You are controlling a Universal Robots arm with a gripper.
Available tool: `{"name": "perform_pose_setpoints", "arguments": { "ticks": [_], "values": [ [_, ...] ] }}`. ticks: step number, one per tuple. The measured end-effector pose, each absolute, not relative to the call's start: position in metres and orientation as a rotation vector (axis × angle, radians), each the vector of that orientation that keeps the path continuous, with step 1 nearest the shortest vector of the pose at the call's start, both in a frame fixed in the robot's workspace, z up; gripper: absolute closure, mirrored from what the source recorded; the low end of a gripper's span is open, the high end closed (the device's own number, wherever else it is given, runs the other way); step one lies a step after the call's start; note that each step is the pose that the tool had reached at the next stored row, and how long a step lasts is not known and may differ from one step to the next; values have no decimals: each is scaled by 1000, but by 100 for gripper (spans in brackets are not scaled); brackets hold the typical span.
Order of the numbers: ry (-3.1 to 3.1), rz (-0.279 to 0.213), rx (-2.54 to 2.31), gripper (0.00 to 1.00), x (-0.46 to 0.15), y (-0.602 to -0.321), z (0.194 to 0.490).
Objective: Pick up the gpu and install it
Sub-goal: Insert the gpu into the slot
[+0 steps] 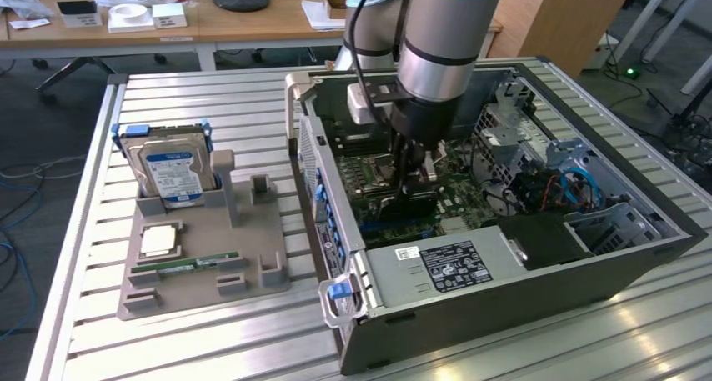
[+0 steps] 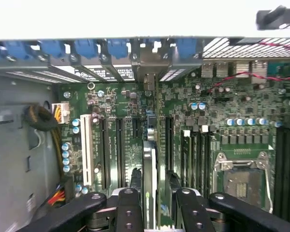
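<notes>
**Open fingers around the gpu, edge-on in the motherboard slots**

Reaching down into the open computer case (image 1: 523, 256), the arm (image 1: 445, 39) has its pincer (image 1: 414, 174) low inside the chassis, just above the motherboard (image 1: 373, 177).

Pincer state: part open around the gpu (image 2: 149, 183). In the wrist view the two black fingers (image 2: 129, 212) sit on either side of a thin card seen edge-on, not pressed against its faces. The card stands upright, running away from the camera toward the rear wall of the case.

Position of gpu: in the row of long expansion slots (image 2: 118, 150), beside a white slot (image 2: 88, 150). Its far end points at the rear bracket bay, where blue retention clips (image 2: 87, 48) line the edge. In the exterior view the gpu (image 1: 403, 204) shows as a dark slab below the fingers.

Other notes: empty CPU socket (image 2: 241, 176) with silver frame lies beside the slots. Power supply (image 1: 439, 268) with its label sits at the near end of the case.

On the slatted counter (image 1: 200, 339), toward the exterior view's left, a grey holder tray (image 1: 262, 281) stands well apart from the case. It carries a hard drive (image 1: 172, 174) standing upright, a CPU chip (image 1: 159, 241) lying flat, and a memory stick (image 1: 183, 267) on edge.
</notes>
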State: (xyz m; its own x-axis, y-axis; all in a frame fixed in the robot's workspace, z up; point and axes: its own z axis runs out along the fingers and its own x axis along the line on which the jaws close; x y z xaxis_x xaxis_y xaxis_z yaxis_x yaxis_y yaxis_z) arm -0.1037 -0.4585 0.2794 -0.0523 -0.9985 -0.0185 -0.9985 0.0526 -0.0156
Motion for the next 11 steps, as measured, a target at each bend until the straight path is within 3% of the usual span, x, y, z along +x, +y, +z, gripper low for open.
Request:
{"name": "perform_pose_setpoints", "arguments": {
  "ticks": [11],
  "values": [
    [2261, 1, -2145, 66, -104, -459, 324]
  ]
}}
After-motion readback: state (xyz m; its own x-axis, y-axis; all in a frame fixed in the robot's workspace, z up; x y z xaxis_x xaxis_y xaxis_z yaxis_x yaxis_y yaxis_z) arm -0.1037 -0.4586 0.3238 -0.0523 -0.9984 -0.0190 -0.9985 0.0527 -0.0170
